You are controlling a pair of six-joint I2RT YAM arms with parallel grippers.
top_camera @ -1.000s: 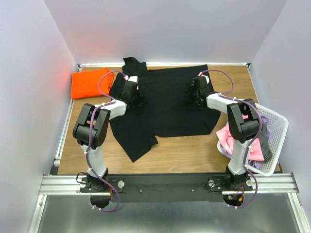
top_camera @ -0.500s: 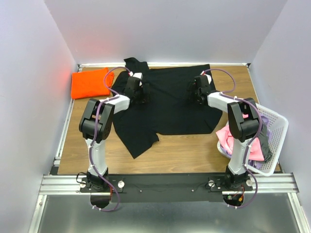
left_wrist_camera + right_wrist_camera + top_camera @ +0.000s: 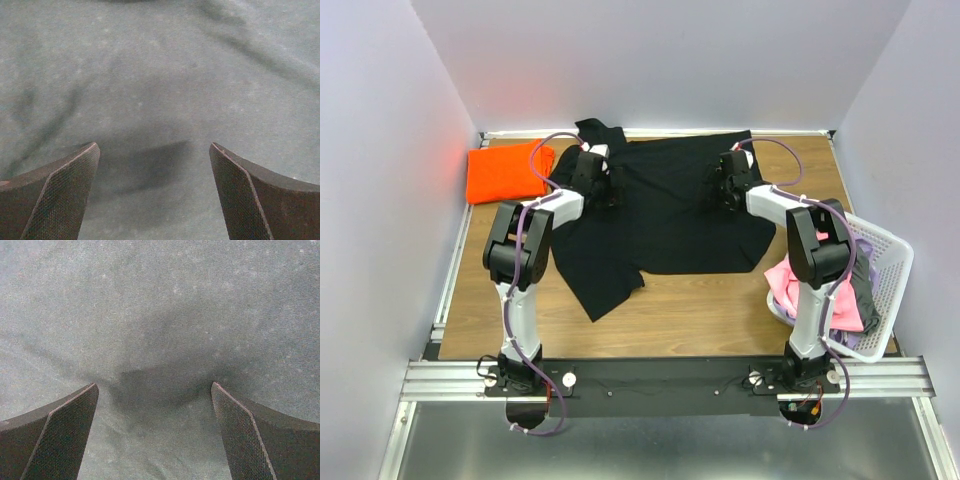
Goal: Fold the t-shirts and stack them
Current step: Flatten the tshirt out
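Black shirt (image 3: 670, 220) lies spread on the counter (image 3: 700, 310), its upper part toward the left. One sleeve pokes out at far left. A loose flap trails toward the near-left, not squared. Orange shirt (image 3: 505, 172) sits folded in the far-left corner, apart from the black one. Pink shirt (image 3: 790, 280) hangs over the rim of the basket (image 3: 892, 262) at right, with grey-purple cloth (image 3: 865, 250) inside.

Handling, as judged: thin, limp, light cloth with no stiffness. It will drape and drag, and will bunch if pulled from one point. Flat mid-panel gives little to pinch. Better to take hold at edges: shoulder seams, sleeve roots, hem corners, both sides at once so the fold stays even.

Left tool (image 3: 607, 187) is over the shirt's far-left part, jaws spread wide, nothing between them but flat black cloth and a shadow. Right tool (image 3: 727, 185) is over the far-right part, likewise spread wide and empty. Both hang low over the fabric. Cannot tell whether the fingertips touch it.
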